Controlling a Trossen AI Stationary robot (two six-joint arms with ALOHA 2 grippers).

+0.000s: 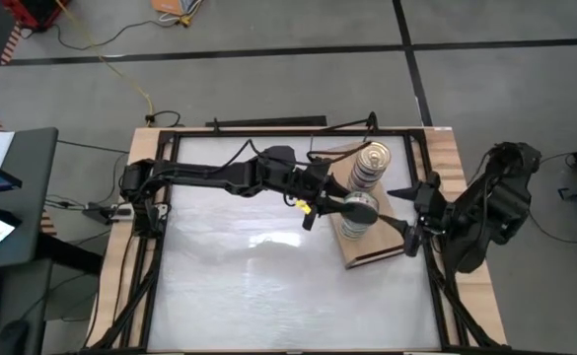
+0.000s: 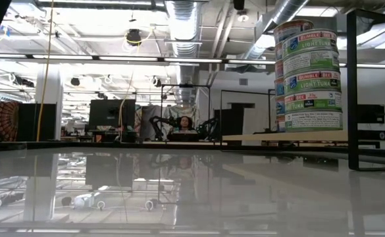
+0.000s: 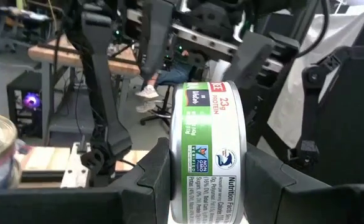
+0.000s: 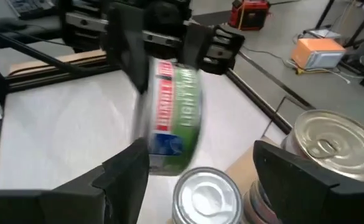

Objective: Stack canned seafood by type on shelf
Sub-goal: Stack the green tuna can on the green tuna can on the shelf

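My left gripper (image 1: 345, 206) reaches across the table from its left and is shut on a green-labelled tin of canned seafood (image 3: 206, 112), held over the shelf (image 1: 387, 254), a light-brown board at the table's right. Two stacks of tins stand on the shelf. The far, taller one (image 1: 370, 163) has a pull-tab lid on top (image 4: 331, 143). The nearer, shorter one (image 1: 354, 229) has a plain silver lid (image 4: 206, 196). The held tin (image 4: 175, 118) hangs just above that shorter stack. My right gripper (image 1: 404, 209) is open, at the shelf's right side, facing the stacks. My left gripper pinches the tin between its two fingers, one finger (image 3: 154, 177) on each flat end, with the label band (image 3: 208, 162) showing between them. The fingers come in level from the table's left. The tin stands on edge, slightly tilted, lifted clear above the shorter stack.
A black frame (image 1: 421, 148) runs around the white tabletop (image 1: 258, 286). The low view shows two stacks of tins (image 2: 308, 76) on the shelf's edge (image 2: 284, 137), one partly behind the other, and a frame post (image 2: 352, 85) beside them. The table's left and near parts are bare.
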